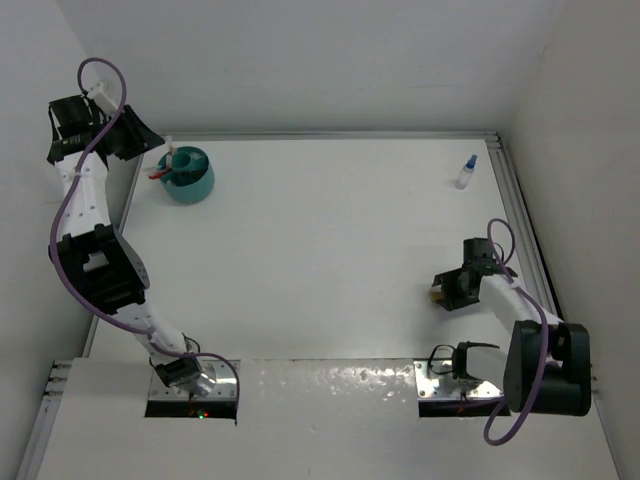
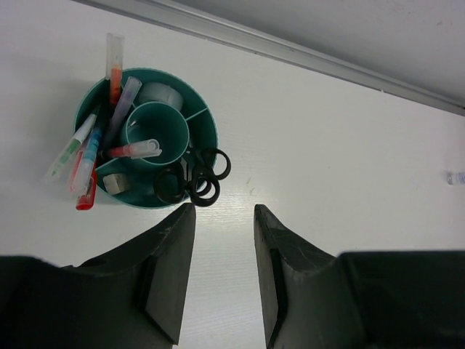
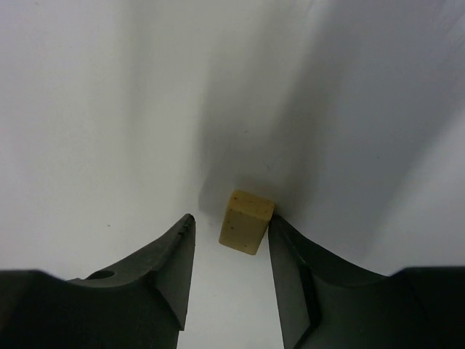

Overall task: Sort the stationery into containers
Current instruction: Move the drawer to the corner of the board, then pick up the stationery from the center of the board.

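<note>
A tan eraser block [image 3: 247, 222] lies on the white table [image 1: 330, 250] at the near right. It sits between the parted fingers of the right gripper [image 3: 231, 225], which hangs low over it and holds nothing yet. The block is off-centre, tight against one finger with a gap to the other, and whether it touches cannot be told. A good grasp likely calls for a small sideways shift to centre the block, then a gentle close on its flat faces so it does not pivot or squirt out.

Its destination, the teal desk pot [image 1: 200, 185], stands well apart at the far left, already crowded with pens [image 2: 91, 156] and scissors [image 2: 200, 178]. The left gripper [image 2: 224, 211] hovers beside the pot, jaws apart and empty.

The table between block and pot offers an open carrying lane. A small blue-capped bottle [image 1: 466, 172] waits at the far right, near the metal rail [image 1: 520, 210] edging the table.
</note>
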Tool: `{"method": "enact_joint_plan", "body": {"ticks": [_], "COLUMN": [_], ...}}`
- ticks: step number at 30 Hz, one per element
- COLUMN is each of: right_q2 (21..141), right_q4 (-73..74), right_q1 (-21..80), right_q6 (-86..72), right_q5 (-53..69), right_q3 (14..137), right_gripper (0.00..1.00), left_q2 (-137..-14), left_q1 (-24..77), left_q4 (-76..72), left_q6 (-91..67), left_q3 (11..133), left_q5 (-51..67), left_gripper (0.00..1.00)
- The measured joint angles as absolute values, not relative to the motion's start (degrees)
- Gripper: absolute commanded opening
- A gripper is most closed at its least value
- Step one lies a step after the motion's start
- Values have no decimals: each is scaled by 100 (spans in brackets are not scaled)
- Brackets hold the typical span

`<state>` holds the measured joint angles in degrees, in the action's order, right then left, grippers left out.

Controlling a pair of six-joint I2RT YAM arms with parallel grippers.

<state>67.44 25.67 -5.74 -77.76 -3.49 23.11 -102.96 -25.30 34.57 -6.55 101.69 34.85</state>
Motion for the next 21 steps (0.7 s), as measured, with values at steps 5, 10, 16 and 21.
{"method": "enact_joint_plan", "body": {"ticks": [5,10,16,21], "right_q2": [6812,6855,6825,6665], "right_q4": [2554,2552,2554,2493], "right_q1": [-548,-554,-552,-340], "right_q6": [-7360,-7286,-7277,-6781], "right_q5": [-307,-276,-305,-506], "right_q3": [2351,2307,2279,2283], "right_gripper": [45,29,5,0], "left_q2": [-10296,-10296,-10296,-10296], "left_q1": [-2571,-2604,-2606,-2606], "left_q4": [3452,3450,3450,3459], "left_q6": [-674,-718,-757,-797], "left_q3": [10167,10169,10169,10178], "left_q5": [3522,3568,3612,3743], "left_gripper": [36,36,36,35]}}
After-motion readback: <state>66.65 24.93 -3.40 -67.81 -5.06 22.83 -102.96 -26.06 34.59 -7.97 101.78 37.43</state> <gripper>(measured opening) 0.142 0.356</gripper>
